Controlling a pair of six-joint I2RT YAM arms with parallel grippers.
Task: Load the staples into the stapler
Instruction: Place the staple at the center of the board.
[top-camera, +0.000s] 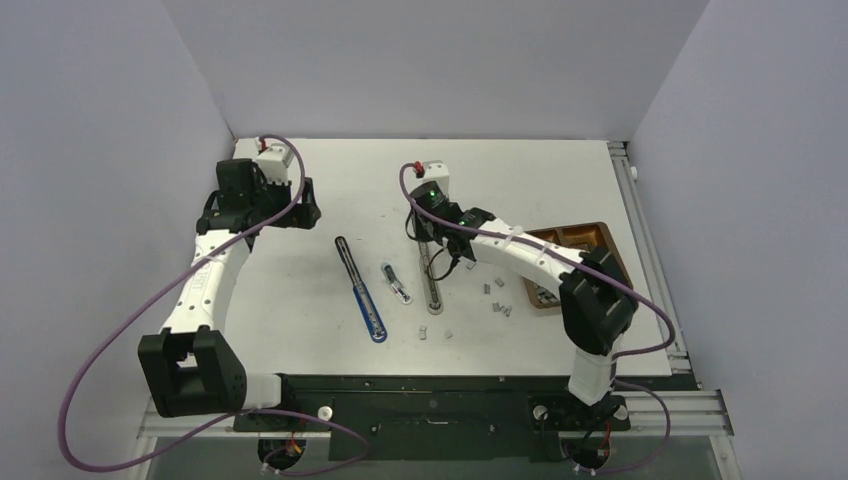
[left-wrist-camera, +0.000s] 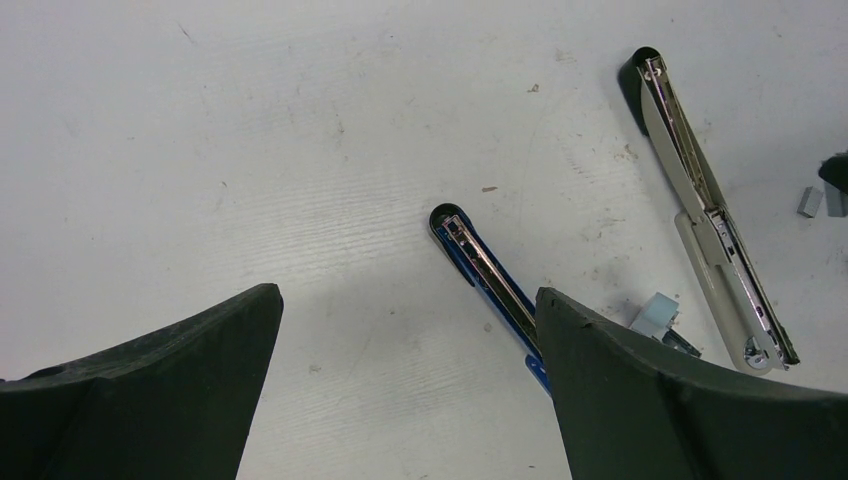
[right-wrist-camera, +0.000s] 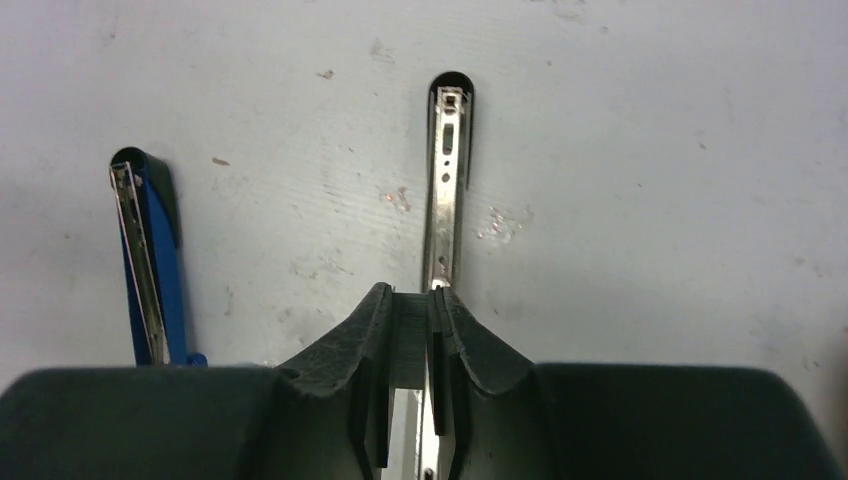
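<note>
Your right end effector (right-wrist-camera: 412, 300) is clamped on a short grey staple strip (right-wrist-camera: 408, 340). It holds the strip directly above the open metal rail of the grey stapler (right-wrist-camera: 445, 180), which lies flat near the middle of the surface (top-camera: 300, 300), running from 12 to 6 o'clock. Your left end effector (left-wrist-camera: 405, 298) has its fingers wide apart and holds nothing, positioned at 10 o'clock from the blue stapler (top-camera: 360, 292), which lies opened flat at 9 o'clock of the grey one. Further loose staples (top-camera: 497, 290) are scattered on the surface at 3 to 5 o'clock of the grey stapler, between it and the brown tray (top-camera: 600, 232).
</note>
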